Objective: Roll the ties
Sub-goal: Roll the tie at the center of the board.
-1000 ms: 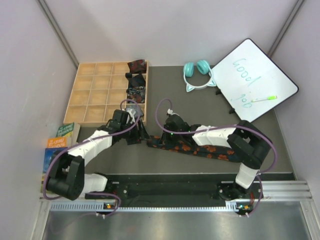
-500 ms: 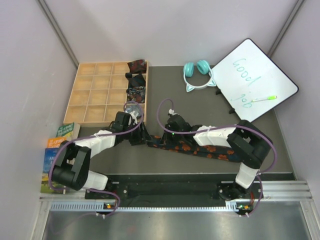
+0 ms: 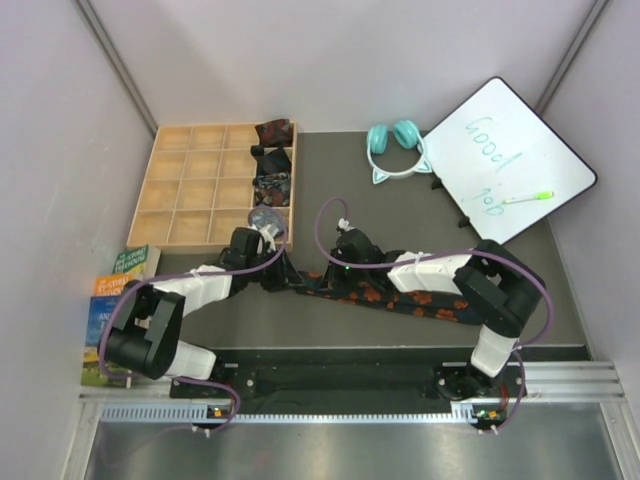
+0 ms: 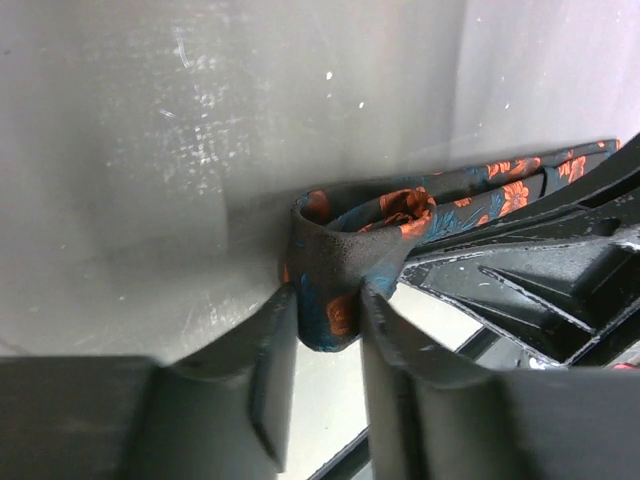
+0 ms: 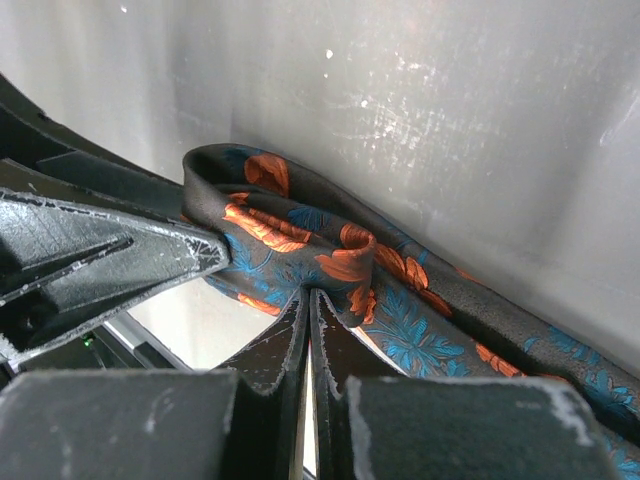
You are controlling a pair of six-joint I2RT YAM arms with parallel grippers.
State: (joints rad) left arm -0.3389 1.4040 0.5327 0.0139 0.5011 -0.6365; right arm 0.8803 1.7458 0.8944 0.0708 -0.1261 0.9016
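A black tie with orange-red and blue flowers (image 3: 400,297) lies stretched along the dark mat, its left end folded over into a loop. In the left wrist view that folded end (image 4: 380,215) sits between my left gripper's (image 4: 330,320) fingers, which press on it from both sides. My right gripper (image 5: 308,295) is shut, its tips pinching the tie's fabric (image 5: 300,225) just beside the loop. From above, the left gripper (image 3: 290,278) and right gripper (image 3: 330,280) meet at the tie's left end. Several rolled ties (image 3: 273,160) sit in the tray's right column.
A wooden compartment tray (image 3: 190,190) stands at the back left. Teal cat-ear headphones (image 3: 393,145) and a tilted whiteboard (image 3: 505,160) with a pen lie at the back right. Books (image 3: 120,285) are stacked off the mat's left edge.
My left gripper has moved right to the tie's folded end and closed onto it. The right gripper has stayed shut in place.
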